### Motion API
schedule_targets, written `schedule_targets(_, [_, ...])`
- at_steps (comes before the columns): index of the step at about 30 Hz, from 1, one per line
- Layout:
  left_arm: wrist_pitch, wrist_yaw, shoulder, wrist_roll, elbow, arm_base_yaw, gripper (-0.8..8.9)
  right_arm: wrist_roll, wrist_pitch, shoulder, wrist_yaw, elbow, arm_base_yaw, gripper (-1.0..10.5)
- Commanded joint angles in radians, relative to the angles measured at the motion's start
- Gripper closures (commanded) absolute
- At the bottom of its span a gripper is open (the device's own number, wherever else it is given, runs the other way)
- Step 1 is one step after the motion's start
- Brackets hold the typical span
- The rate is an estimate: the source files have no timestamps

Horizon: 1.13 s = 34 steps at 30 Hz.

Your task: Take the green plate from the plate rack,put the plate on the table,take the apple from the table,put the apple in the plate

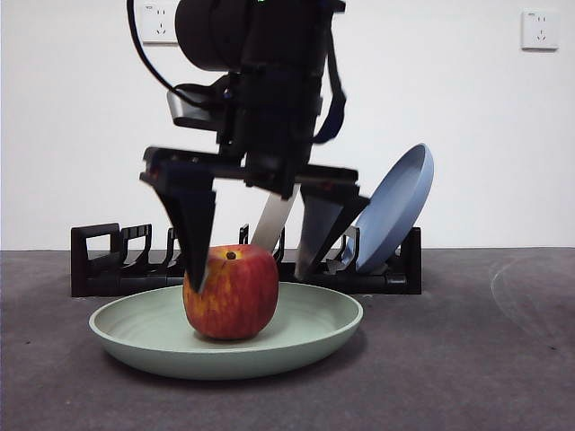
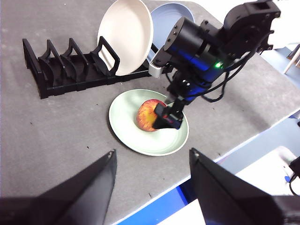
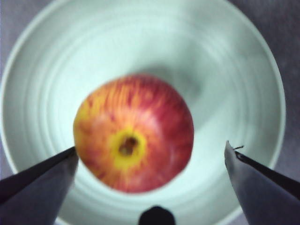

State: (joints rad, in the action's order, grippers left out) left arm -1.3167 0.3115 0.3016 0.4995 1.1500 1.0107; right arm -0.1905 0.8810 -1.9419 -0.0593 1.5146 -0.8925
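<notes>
My right gripper (image 1: 253,256) hangs wide open around the apple (image 1: 231,292), which sits in the green plate (image 1: 144,337) on the tabletop (image 1: 467,359).

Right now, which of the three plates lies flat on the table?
The green plate, with the apple in it under the open right gripper. The white plate and blue plate lean in the rack.
</notes>
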Motion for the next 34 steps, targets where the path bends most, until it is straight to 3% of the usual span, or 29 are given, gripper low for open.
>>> schedule_targets(1, [0.010, 0.004, -0.003, 0.014, -0.004, 0.003, 5.53, 0.024, 0.074, 0.049, 0.002, 0.048, -0.003, 2.9])
schedule_targets(8, [0.063, 0.011, 0.006, 0.012, -0.004, 0.003, 5.54, 0.068, 0.262, 0.232, -0.082, 0.101, -0.003, 2.9])
schedule_targets(15, [0.106, 0.030, 0.045, -0.042, -0.004, 0.005, 5.54, 0.067, 0.406, 0.483, -0.092, 0.100, -0.003, 2.9])
schedule_targets(22, [0.229, 0.029, 0.108, -0.111, -0.005, 0.024, 5.54, 0.033, 0.474, 0.737, -0.098, 0.076, -0.003, 2.9])
schedule_targets(30, [0.301, 0.021, 0.208, -0.118, -0.005, 0.057, 5.54, -0.024, 0.496, 0.967, -0.071, 0.024, -0.003, 2.9])
schedule_targets(32, [0.305, 0.021, 0.238, -0.118, -0.005, 0.066, 5.54, -0.043, 0.496, 1.007, -0.069, 0.000, -0.003, 3.6])
schedule_targets(34, [0.311, 0.021, 0.267, -0.118, -0.005, 0.072, 5.64, -0.052, 0.496, 1.043, -0.072, -0.026, -0.003, 5.3])
